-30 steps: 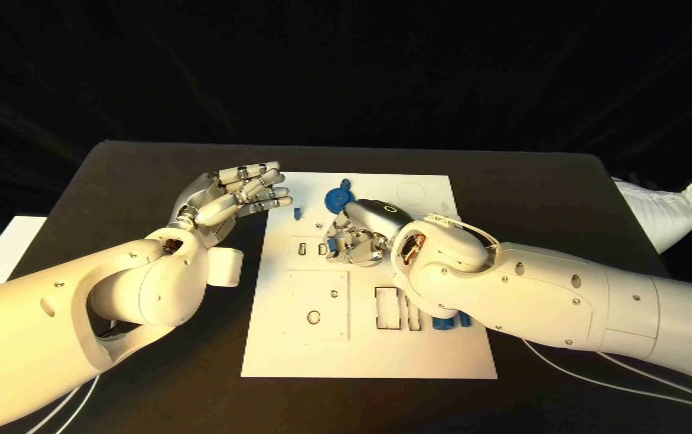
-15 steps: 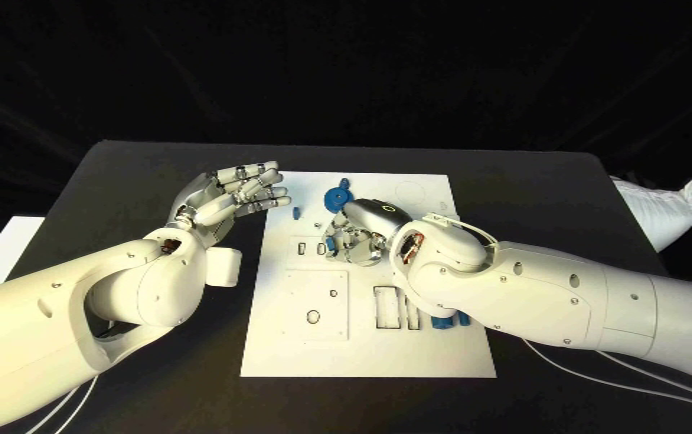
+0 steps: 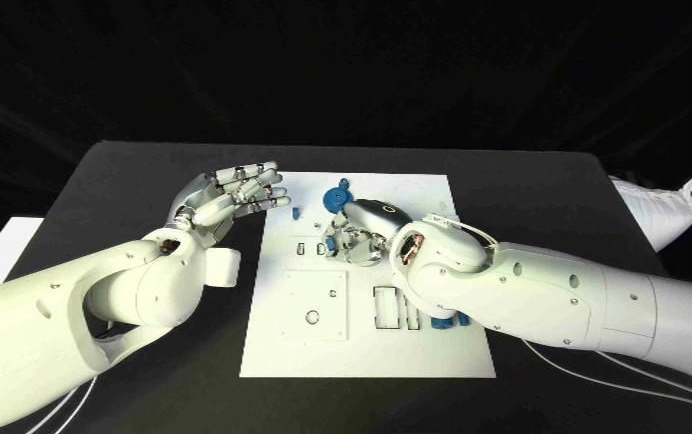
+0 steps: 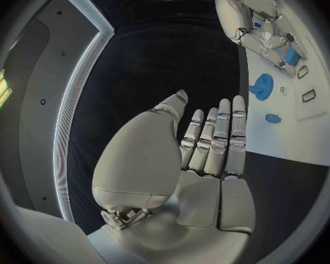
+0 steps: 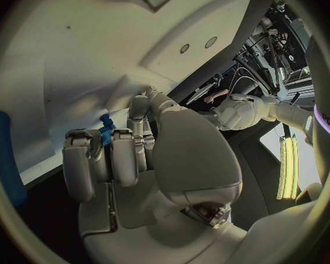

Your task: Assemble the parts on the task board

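The white task board (image 3: 368, 344) lies in the middle of the black table. My right hand (image 3: 369, 226) is held above its upper middle, fingers curled over a small blue part (image 3: 332, 245); the blue gear (image 5: 105, 129) peeks out between the fingers (image 5: 124, 155) in the right wrist view. My left hand (image 3: 237, 194) hovers open beside the board's left edge, fingers straight and together, holding nothing. A blue gear (image 3: 336, 197) lies on the board's far edge, with a small blue peg (image 3: 297, 212) near it. The left wrist view shows the gear (image 4: 262, 87), the peg (image 4: 273, 118) and my right hand (image 4: 255, 19).
More blue parts (image 3: 449, 322) lie at the board's right side beside my right forearm. Empty slots (image 3: 389, 306) and a square recessed plate (image 3: 315, 306) sit in the board's near half. A long blue piece (image 5: 5, 161) shows at the rim of the right wrist view.
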Available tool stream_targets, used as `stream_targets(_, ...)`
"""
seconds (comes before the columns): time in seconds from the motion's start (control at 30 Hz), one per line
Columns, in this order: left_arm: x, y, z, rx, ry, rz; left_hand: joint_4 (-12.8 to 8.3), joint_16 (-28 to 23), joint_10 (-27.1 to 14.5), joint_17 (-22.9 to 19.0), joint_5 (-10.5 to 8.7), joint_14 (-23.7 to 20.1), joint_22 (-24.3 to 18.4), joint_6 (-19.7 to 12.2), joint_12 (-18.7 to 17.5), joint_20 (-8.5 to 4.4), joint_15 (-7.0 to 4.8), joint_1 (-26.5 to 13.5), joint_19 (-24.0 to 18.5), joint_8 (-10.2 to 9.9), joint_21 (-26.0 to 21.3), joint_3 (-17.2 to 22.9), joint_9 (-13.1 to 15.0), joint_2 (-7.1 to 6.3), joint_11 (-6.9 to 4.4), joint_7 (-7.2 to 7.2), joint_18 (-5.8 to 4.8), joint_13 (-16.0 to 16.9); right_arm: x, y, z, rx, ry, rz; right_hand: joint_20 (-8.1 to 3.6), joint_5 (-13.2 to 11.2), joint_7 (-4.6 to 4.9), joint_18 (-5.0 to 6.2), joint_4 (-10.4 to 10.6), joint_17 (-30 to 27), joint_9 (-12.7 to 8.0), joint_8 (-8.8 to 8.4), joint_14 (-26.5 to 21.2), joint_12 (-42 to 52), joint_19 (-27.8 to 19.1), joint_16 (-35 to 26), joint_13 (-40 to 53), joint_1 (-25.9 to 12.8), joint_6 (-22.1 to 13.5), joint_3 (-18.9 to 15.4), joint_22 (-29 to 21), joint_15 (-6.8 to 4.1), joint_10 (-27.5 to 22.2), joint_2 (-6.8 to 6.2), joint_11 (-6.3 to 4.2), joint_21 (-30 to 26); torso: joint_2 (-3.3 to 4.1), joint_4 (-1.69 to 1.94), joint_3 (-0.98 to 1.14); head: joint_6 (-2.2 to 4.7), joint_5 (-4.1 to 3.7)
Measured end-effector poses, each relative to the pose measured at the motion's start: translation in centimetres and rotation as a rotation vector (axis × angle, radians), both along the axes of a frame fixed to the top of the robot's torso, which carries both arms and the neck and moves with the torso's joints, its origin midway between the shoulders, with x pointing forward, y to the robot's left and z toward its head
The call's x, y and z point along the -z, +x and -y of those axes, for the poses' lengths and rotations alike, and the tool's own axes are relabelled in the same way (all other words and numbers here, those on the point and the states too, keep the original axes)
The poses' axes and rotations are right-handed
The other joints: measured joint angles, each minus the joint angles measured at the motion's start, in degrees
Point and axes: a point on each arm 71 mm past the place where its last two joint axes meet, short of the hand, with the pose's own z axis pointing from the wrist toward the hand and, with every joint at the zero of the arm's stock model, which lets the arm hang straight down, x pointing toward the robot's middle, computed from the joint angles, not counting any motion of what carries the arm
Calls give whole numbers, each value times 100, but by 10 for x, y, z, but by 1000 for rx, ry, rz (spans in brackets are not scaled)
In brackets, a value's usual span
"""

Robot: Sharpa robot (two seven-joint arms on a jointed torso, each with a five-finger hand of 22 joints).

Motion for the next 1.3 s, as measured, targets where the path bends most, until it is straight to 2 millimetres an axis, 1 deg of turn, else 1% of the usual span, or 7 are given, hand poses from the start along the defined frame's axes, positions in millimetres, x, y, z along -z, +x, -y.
stream_targets(0.1,0,0,0,0,0,0,0,0,0,0,0,0,0,0,0,0,0,0,0,0,0,0,0,0,0,0,0,0,0,0,0,1,5,-3,0,0,-8,0,5,0,0,0,0,-555,0,-61,-406,20,-8,41,0,0,-197,20,2,-34,1,-1,1,1,3)
stream_targets(0.4,0,0,0,0,0,0,0,0,0,0,0,0,0,0,0,0,0,0,0,0,0,0,0,0,0,0,0,0,1,1,2,0,19,-17,0,0,3,0,53,-1,-13,0,-3,-1533,0,-321,-1389,66,5,250,-1,3,-226,-26,53,-63,1,-2,2,-14,4)
stream_targets(0.53,0,0,0,-1,0,-1,0,0,0,0,0,0,1,0,0,0,0,0,0,0,0,0,0,0,0,0,0,0,1,2,2,-3,28,-23,54,-24,78,1,61,-1,-12,1,-4,-1915,-1,-346,-1715,90,-33,321,-1,51,-293,-49,102,-94,1,-2,3,-20,3)
stream_targets(0.8,0,0,-1,-1,1,-1,-36,-34,0,-6,0,0,-6,0,0,20,0,0,20,0,0,3,0,0,0,0,0,0,1,3,2,-9,41,-33,74,-24,105,0,71,-1,-13,2,0,-2424,-10,-356,-1699,90,-38,376,-2,84,-272,-49,122,-94,2,0,3,-35,2)
stream_targets(0.93,0,0,-1,-1,1,-1,-36,-34,0,-6,0,0,-6,0,0,20,0,0,20,0,0,3,0,0,0,0,1,0,1,3,3,-12,45,-36,94,-24,107,1,86,-1,-12,2,0,-2476,-31,-356,-1698,59,-39,391,-2,125,-263,-80,123,-94,2,0,3,-39,4)
stream_targets(1.17,0,0,-1,-2,1,-2,-36,-34,0,-5,0,0,-5,0,0,20,0,0,20,0,0,3,0,0,0,0,0,0,1,3,3,-15,50,-40,136,-24,141,0,86,-31,-12,2,-10,-2577,-32,-386,-1532,42,-74,391,-2,139,-269,-97,170,-116,2,-2,3,-48,5)
stream_targets(1.3,0,0,-1,-1,1,-2,-36,-34,0,-5,0,0,-5,0,0,20,0,0,20,0,0,3,0,0,0,0,0,0,1,3,2,-17,51,-43,156,-24,200,0,86,-60,-23,2,0,-2577,-51,-410,-1516,28,-135,391,-3,165,-285,-111,196,-150,1,-1,3,-53,2)
